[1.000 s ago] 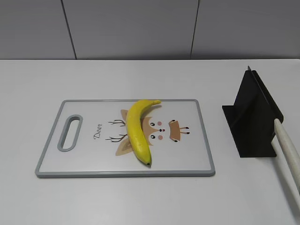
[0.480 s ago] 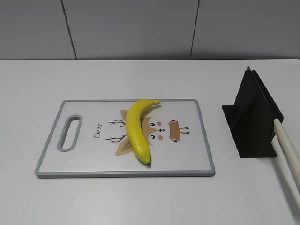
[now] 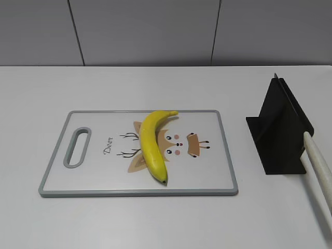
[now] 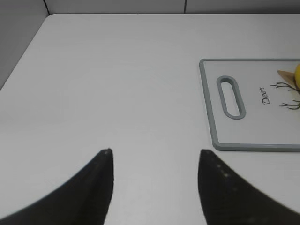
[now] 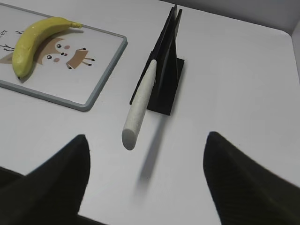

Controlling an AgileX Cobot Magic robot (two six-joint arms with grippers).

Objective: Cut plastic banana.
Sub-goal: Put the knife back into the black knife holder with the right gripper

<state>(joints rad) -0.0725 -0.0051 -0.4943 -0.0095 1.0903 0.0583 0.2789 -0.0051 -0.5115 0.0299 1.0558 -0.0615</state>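
The plastic banana (image 3: 152, 143) is yellow and curved with a dark tip. It lies on the white cutting board (image 3: 57, 155) with a grey rim and a deer print. It also shows in the right wrist view (image 5: 33, 41). A knife with a white handle (image 3: 319, 168) rests in a black stand (image 3: 280, 132) at the right; its handle also shows in the right wrist view (image 5: 139, 107). My left gripper (image 4: 154, 157) is open over bare table, left of the board (image 4: 213, 136). My right gripper (image 5: 147, 143) is open, just in front of the handle's free end.
The white table ends at a grey wall at the back. The board's handle slot (image 3: 77, 147) is at its left end. The stand (image 5: 166, 79) sits to the right of the board (image 5: 101, 82).
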